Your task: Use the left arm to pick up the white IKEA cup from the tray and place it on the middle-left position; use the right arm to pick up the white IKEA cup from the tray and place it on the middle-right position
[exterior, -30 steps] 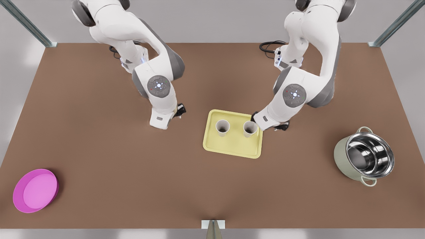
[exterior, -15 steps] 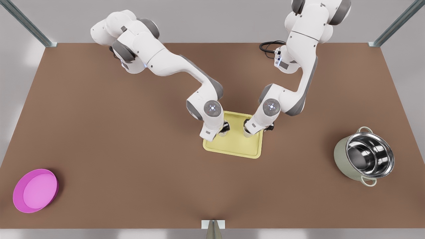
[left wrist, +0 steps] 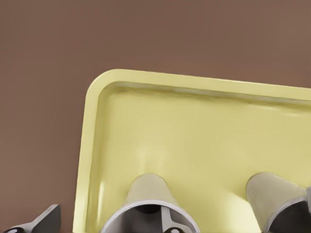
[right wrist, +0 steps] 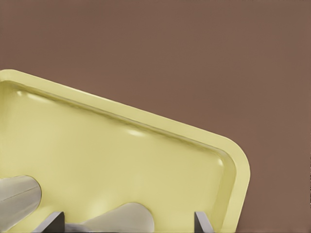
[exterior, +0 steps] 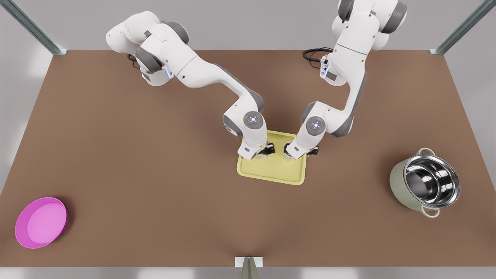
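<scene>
On the brown table (exterior: pixel 155 174), a magenta dish (exterior: pixel 41 222) sits at about 8 o'clock from the pale yellow tray (exterior: pixel 271 172) at centre. The left gripper (exterior: pixel 262 152) hangs over the tray's 11 o'clock part, fingers spread apart, one of them over the mouth of one white cup (left wrist: pixel 148 201). The right gripper (exterior: pixel 295 152) is at the tray's 1 o'clock corner, fingers (right wrist: pixel 48 222) parted around the other white cup (right wrist: pixel 121 218). A steel pot (exterior: pixel 425 182) stands well apart at 3 o'clock.

Two white cups (left wrist: pixel 148 204) (left wrist: pixel 274 196) on one yellow tray (exterior: pixel 271 172), two robot arms, one pink dish (exterior: pixel 40 221), one steel pot (exterior: pixel 426 182).
</scene>
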You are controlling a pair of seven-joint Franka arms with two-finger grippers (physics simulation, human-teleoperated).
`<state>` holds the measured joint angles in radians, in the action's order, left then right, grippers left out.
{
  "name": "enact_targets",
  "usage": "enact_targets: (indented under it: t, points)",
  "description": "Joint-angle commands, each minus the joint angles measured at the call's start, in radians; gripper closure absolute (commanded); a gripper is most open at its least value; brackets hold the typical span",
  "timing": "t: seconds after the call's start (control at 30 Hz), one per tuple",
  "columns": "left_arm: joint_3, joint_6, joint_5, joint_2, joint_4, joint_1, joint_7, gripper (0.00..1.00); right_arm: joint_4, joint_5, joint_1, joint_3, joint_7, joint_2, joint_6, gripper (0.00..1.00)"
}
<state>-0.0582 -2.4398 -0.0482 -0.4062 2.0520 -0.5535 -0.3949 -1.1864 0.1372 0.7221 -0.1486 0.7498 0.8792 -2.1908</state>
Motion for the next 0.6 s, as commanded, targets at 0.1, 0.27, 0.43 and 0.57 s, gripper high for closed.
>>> enact_targets:
  t: [0.1,0.27,0.43,0.57]
  points:
    - [0.001,-0.073,0.002,-0.028,-0.003,-0.002,-0.070,0.15,-0.047,0.013,0.033,-0.002,0.189,-0.019,0.014,0.01]
    - [0.001,-0.074,0.002,-0.033,-0.007,0.000,-0.070,0.39,-0.062,0.013,0.036,0.001,0.187,0.007,0.003,0.01]
    - [0.001,-0.071,0.001,-0.026,-0.009,0.000,-0.071,0.51,-0.093,0.027,0.039,0.000,0.204,0.004,0.005,0.18]
    - [0.000,-0.067,0.001,-0.023,-0.010,0.001,-0.070,0.85,-0.091,0.027,0.037,0.001,0.203,-0.002,0.003,0.48]
